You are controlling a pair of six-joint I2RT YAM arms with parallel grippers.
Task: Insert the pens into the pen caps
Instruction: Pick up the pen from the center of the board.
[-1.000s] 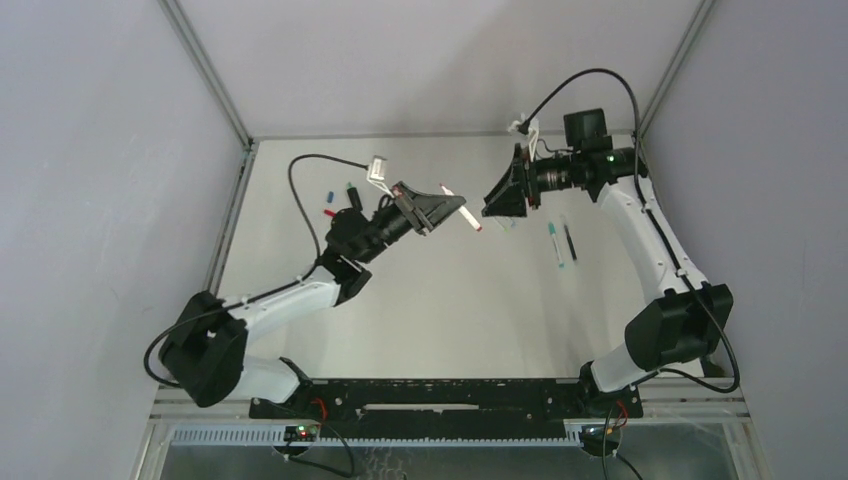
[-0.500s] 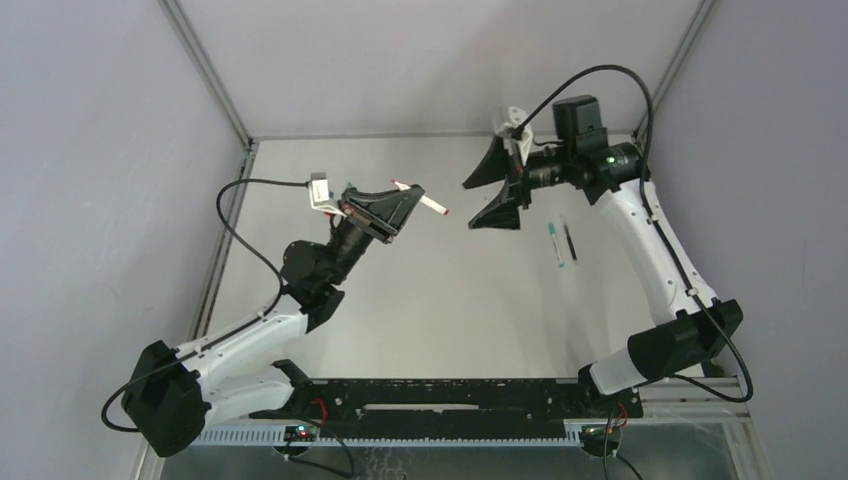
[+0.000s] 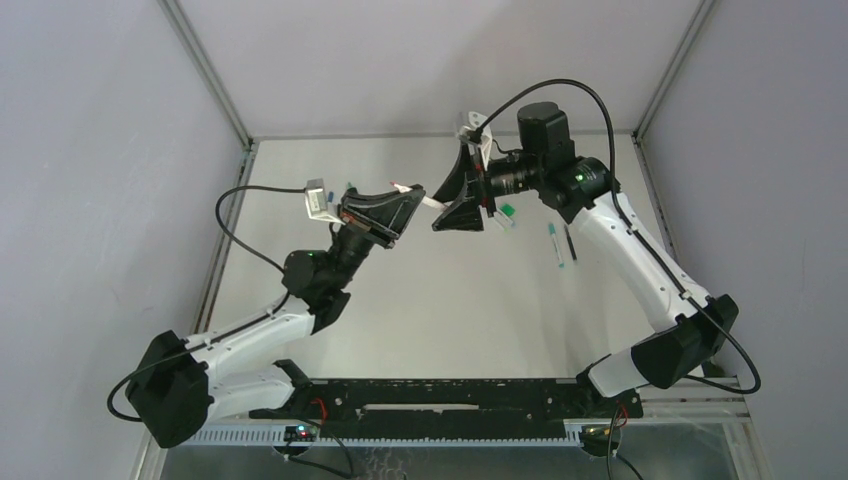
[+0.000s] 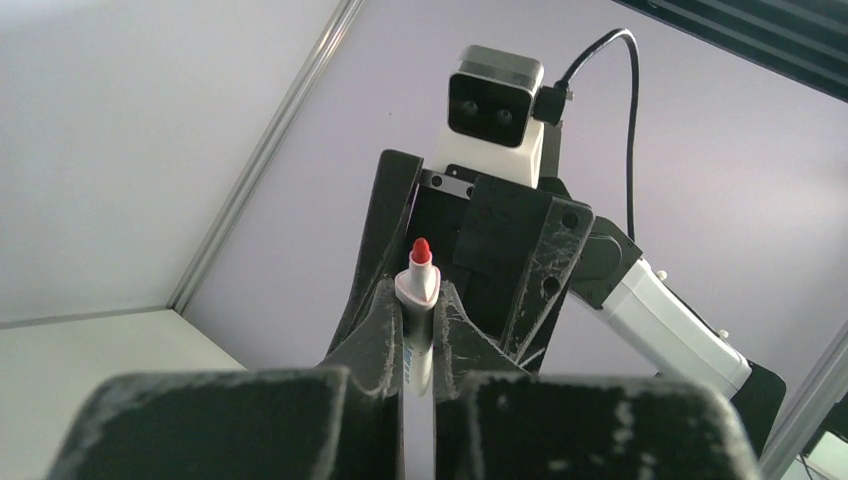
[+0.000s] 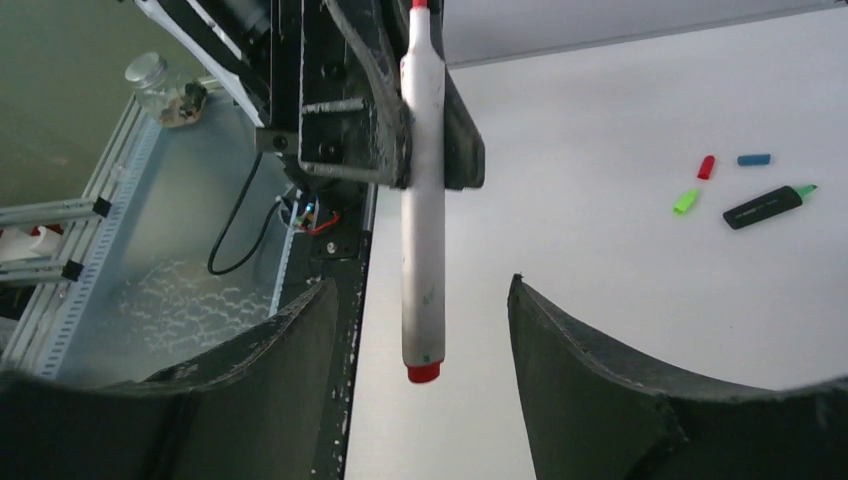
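A white pen (image 3: 431, 203) with a red nib and a red end plug is clamped crosswise in my left gripper (image 3: 408, 195), which is shut on it and raised off the table. In the left wrist view the pen (image 4: 418, 295) stands between the pads, nib (image 4: 421, 249) up. My right gripper (image 3: 442, 205) is open and faces the left one. In the right wrist view the pen's barrel (image 5: 423, 190) hangs down between the spread fingers (image 5: 300, 330) without touching them, at the right gripper (image 5: 420, 290). A red cap (image 5: 706, 166), blue cap (image 5: 754, 159) and green cap (image 5: 685, 201) lie on the table.
A black marker (image 5: 768, 206) with a green end lies by the caps. A teal-ended pen (image 3: 555, 245) and a thin dark pen (image 3: 570, 243) lie at the right of the table, with a green cap (image 3: 507, 210) near them. Side walls enclose the white table (image 3: 450, 300).
My left arm drew back to the left and lifted the pen. My right gripper opened wide and moved left, so its fingers now flank the pen's plug end.
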